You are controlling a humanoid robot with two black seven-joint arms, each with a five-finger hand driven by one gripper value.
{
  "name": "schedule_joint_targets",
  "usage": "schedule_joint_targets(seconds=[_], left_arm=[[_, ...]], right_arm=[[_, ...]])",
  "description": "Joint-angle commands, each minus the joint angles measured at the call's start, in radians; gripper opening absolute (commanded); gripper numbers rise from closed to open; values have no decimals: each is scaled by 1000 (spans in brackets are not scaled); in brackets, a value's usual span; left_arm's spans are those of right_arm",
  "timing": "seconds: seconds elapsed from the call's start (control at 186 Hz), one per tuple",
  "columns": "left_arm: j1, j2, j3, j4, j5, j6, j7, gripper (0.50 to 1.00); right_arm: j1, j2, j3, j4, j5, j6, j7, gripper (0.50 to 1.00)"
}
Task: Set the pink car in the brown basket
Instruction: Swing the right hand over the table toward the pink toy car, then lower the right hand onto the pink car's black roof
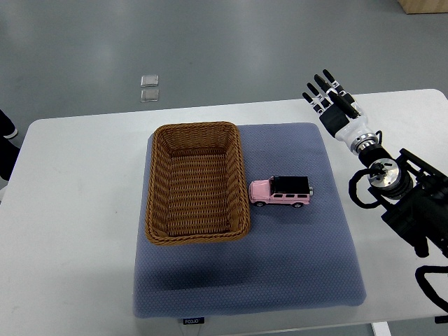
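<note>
A grey floor is seen behind a white worktop [77, 210], on which a blue-grey padded mat [294, 266] is laid. On the left half of the mat a brown basket [197, 183] of woven wicker is set, rectangular and open at the top, with nothing seen inside it. The pink car [281, 191], with a black roof, is placed on the mat just beside the basket's right wall, lying side-on with its pink front end nearest the basket; whether the two touch cannot be told. The right hand [334, 103] is held beyond the mat's far right corner, over the worktop, well apart from the car, its arm entering from the right edge. Its dark fingers [318, 87] are spread wide and straight, and nothing is held in them. A dark part is glimpsed at the left edge. Two small clear squares [149, 87] are seen on the floor beyond the worktop.
</note>
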Motion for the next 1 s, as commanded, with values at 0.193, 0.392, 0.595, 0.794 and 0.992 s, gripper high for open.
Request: schedule_joint_targets(seconds=[0.193,0.392,0.595,0.794,0.992], left_arm=[[-2,0,-2,2,-2,2,0,1000],[-2,0,-2,3,-2,2,0,1000],[-2,0,0,2,-2,0,0,1000],[-3,0,0,2,-2,0,0,1000],[-3,0,0,2,-2,0,0,1000]], right_arm=[[30,-12,-22,2,-14,-8,6,911],[130,-48,-110,8,-310,10,-2,911],[274,-213,-450,138,-852,62,-3,911],[417,-436,-768,529,-1062,112,-92,911],[445,-533,-836,707,-1056,124,-163,911]])
